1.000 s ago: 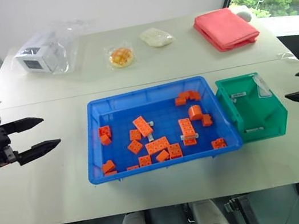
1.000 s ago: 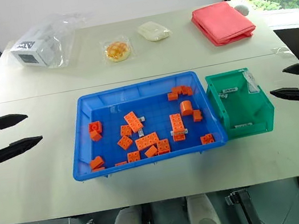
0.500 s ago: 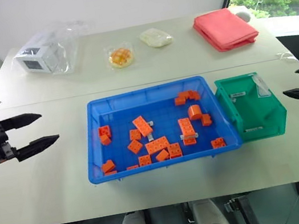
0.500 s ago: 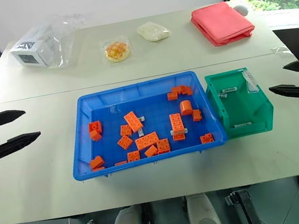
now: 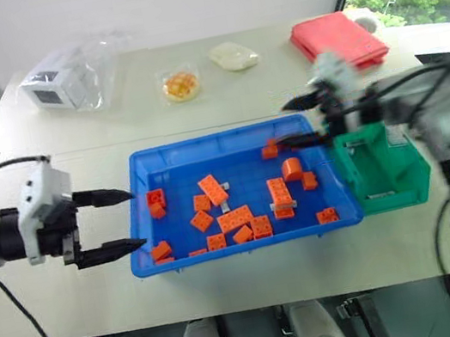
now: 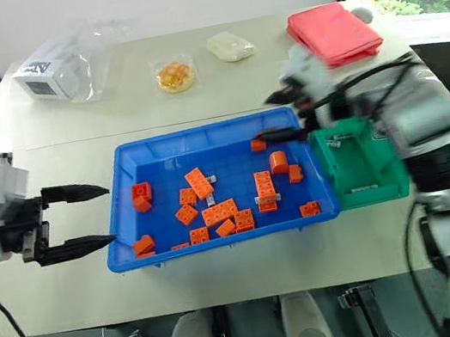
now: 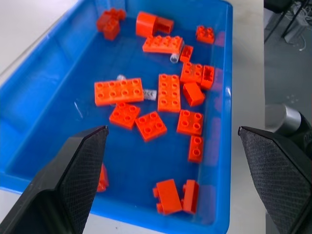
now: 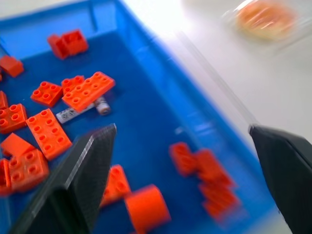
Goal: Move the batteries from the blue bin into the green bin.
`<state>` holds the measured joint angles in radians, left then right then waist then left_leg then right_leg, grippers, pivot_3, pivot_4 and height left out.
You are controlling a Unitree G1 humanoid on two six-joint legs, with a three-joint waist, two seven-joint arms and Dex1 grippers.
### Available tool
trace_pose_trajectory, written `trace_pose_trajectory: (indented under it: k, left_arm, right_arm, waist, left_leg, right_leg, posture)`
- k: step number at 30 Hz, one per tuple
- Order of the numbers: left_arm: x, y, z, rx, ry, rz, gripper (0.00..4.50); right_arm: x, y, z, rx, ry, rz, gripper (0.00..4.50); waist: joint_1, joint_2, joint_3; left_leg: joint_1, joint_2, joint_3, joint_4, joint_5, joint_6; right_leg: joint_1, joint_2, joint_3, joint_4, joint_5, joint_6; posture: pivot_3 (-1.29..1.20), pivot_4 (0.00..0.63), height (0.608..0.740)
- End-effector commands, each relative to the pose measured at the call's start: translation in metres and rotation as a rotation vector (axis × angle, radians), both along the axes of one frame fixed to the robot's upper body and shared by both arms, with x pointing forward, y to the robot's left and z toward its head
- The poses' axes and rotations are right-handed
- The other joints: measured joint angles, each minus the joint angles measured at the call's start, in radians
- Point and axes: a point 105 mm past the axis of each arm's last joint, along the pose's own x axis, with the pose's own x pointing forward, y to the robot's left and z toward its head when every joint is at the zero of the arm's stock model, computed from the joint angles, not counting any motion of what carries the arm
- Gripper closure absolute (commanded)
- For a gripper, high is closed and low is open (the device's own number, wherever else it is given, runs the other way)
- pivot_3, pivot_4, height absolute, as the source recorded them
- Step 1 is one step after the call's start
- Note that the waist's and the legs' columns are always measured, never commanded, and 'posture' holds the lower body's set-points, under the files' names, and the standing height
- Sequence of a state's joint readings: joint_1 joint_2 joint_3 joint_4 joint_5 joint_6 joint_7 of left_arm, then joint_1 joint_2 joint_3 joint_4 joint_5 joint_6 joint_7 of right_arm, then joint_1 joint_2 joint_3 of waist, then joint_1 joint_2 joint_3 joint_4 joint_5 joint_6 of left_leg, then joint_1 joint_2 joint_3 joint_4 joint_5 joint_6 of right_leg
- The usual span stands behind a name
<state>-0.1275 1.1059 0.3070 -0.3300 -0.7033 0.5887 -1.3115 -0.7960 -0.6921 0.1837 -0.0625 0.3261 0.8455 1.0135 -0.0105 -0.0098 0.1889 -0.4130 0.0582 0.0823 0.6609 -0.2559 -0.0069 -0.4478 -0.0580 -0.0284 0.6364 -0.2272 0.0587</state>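
the batteries (image 8: 80, 111) lie flat in the blue bin (image 5: 203, 144), half tucked among orange bricks (image 5: 238, 217) near its middle; the green bin (image 5: 402, 185) touches its right end. left gripper (image 5: 111, 223) hangs spread wide at the bin's left rim, empty; right gripper (image 5: 300, 122) spread wide over the far right corner, empty. batteries look light, stiff, smooth and apt to roll: pinch across the middle, clear of bricks.

The white table (image 5: 72, 291) carries the blue bin (image 5: 228, 137) just beyond the left gripper (image 5: 108, 224), touching the green bin (image 5: 385, 184).
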Motion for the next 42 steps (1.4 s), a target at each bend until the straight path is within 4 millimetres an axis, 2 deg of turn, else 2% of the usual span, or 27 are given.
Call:
trace_pose_trajectory:
  k: [1, 4, 8, 10, 12, 21, 24, 29, 33, 42]
  left_arm:
    - [0.003, -0.004, 0.005, 0.011, -0.042, -0.016, 0.00]
    - [0.011, -0.004, 0.007, -0.001, -0.054, 0.002, 0.00]
    - [0.018, -0.003, 0.008, -0.004, -0.064, 0.019, 0.00]
    - [0.021, -0.003, 0.009, -0.006, -0.066, 0.025, 0.00]
    - [0.023, -0.005, 0.010, -0.014, -0.064, 0.023, 0.00]
    - [0.024, -0.016, 0.013, -0.027, -0.067, -0.004, 0.00]
    - [0.025, -0.016, 0.014, -0.031, -0.071, 0.000, 0.00]
    - [0.028, -0.017, 0.015, -0.032, -0.076, 0.003, 0.00]
    - [0.031, -0.019, 0.015, -0.036, -0.085, 0.008, 0.00]
    - [0.034, -0.019, 0.015, -0.043, -0.101, 0.014, 0.00]
  right_arm:
    - [-0.012, 0.031, -0.010, -0.035, 0.002, -0.008, 0.02]
    - [-0.019, 0.063, -0.031, -0.079, -0.010, 0.002, 0.02]
    - [-0.019, 0.083, -0.040, -0.056, 0.014, -0.054, 0.02]
    - [-0.027, 0.092, -0.052, -0.102, -0.006, -0.034, 0.02]
    - [-0.030, 0.096, -0.061, -0.142, -0.028, -0.026, 0.02]
    - [-0.022, 0.096, -0.076, -0.237, -0.142, -0.034, 0.02]
    - [-0.019, 0.095, -0.073, -0.218, -0.146, -0.043, 0.86]
    - [-0.018, 0.095, -0.069, -0.177, -0.112, -0.050, 3.28]
    - [-0.014, 0.097, -0.061, -0.135, -0.108, -0.065, 3.28]
    - [-0.005, 0.095, -0.055, -0.137, -0.123, -0.074, 3.28]
  waist:
    - [0.007, 0.000, 0.000]
    - [0.014, -0.001, -0.001]
    - [0.012, -0.002, -0.001]
    - [0.012, -0.003, -0.002]
    - [0.014, -0.004, -0.002]
    - [-0.005, -0.005, -0.002]
    - [-0.007, -0.005, -0.002]
    - [-0.005, -0.005, -0.002]
    - [-0.004, -0.006, -0.003]
    - [-0.005, -0.006, -0.003]
  left_leg:
    - [-0.002, 0.000, -0.001, 0.001, 0.000, 0.000]
    - [-0.014, 0.000, -0.001, 0.007, 0.000, 0.000]
    - [-0.014, -0.003, 0.000, 0.008, 0.001, -0.001]
    - [-0.013, -0.003, 0.000, 0.008, 0.002, -0.002]
    - [-0.013, -0.004, -0.001, 0.008, 0.002, -0.002]
    - [-0.011, -0.004, -0.003, 0.008, 0.002, -0.002]
    - [-0.012, -0.004, -0.003, 0.008, 0.002, -0.002]
    - [-0.012, -0.004, -0.003, 0.008, 0.002, -0.002]
    - [-0.012, -0.004, -0.003, 0.008, 0.002, -0.002]
    - [-0.012, -0.004, -0.004, 0.008, 0.002, -0.002]
  right_leg:
    - [-0.001, 0.000, -0.001, 0.000, 0.000, 0.000]
    - [-0.010, -0.001, -0.001, 0.000, 0.001, 0.000]
    - [-0.010, -0.004, 0.000, 0.001, 0.002, 0.001]
    - [-0.010, -0.004, 0.000, 0.003, 0.002, 0.001]
    - [-0.010, -0.003, 0.000, 0.005, 0.002, 0.002]
    - [-0.012, -0.003, 0.000, 0.010, 0.002, 0.002]
    - [-0.012, -0.002, 0.000, 0.011, 0.002, 0.002]
    - [-0.012, -0.002, 0.000, 0.011, 0.002, 0.002]
    - [-0.012, -0.002, 0.000, 0.011, 0.002, 0.002]
    - [-0.012, -0.002, 0.000, 0.011, 0.002, 0.002]
  posture:
    - [0.00, 0.150, 0.734]
    - [0.00, 0.150, 0.734]
    - [0.00, 0.150, 0.734]
    - [0.00, 0.150, 0.734]
    - [0.00, 0.150, 0.734]
    - [0.00, 0.150, 0.734]
    - [0.00, 0.150, 0.734]
    - [0.00, 0.150, 0.734]
    - [0.00, 0.150, 0.734]
    - [0.00, 0.150, 0.734]
